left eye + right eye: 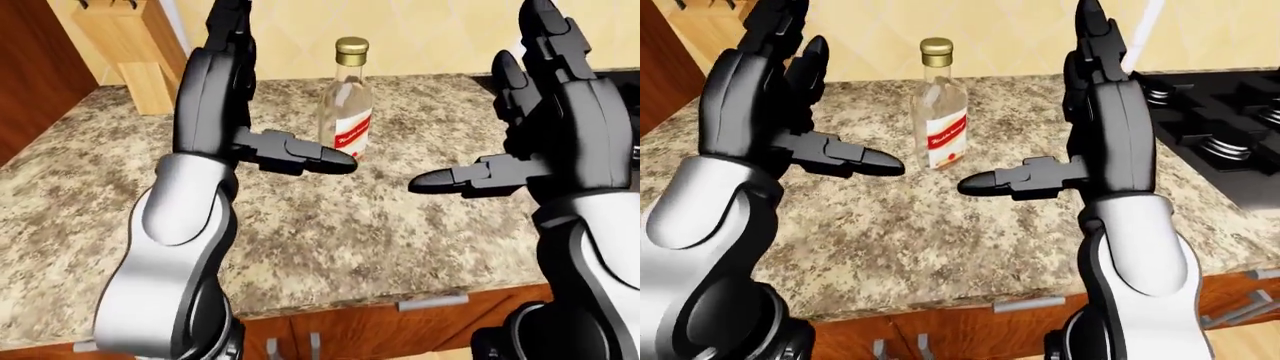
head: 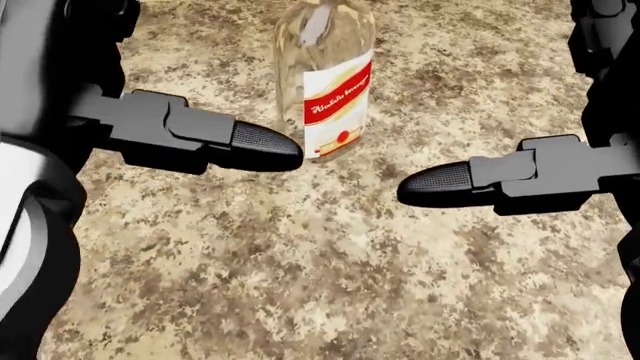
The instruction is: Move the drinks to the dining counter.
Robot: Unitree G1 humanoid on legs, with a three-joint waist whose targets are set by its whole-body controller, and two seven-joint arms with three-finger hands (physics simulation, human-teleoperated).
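Note:
A clear glass bottle (image 1: 345,105) with a gold cap and a red-and-white label stands upright on the granite counter (image 1: 400,240). It is the only drink in view. My left hand (image 1: 225,105) is open, fingers pointing up, and its thumb (image 2: 255,146) reaches right to just beside the bottle's base. My right hand (image 1: 550,112) is open the same way to the bottle's right, and its thumb (image 2: 440,184) points left. Both hands reach higher in the eye views than the bottle and neither closes on it.
A wooden knife block (image 1: 125,45) stands on the counter at the top left. A black stove (image 1: 1220,127) lies to the right of the counter. Wooden drawers with metal handles (image 1: 430,302) run under the counter's near edge. A tiled wall rises behind the bottle.

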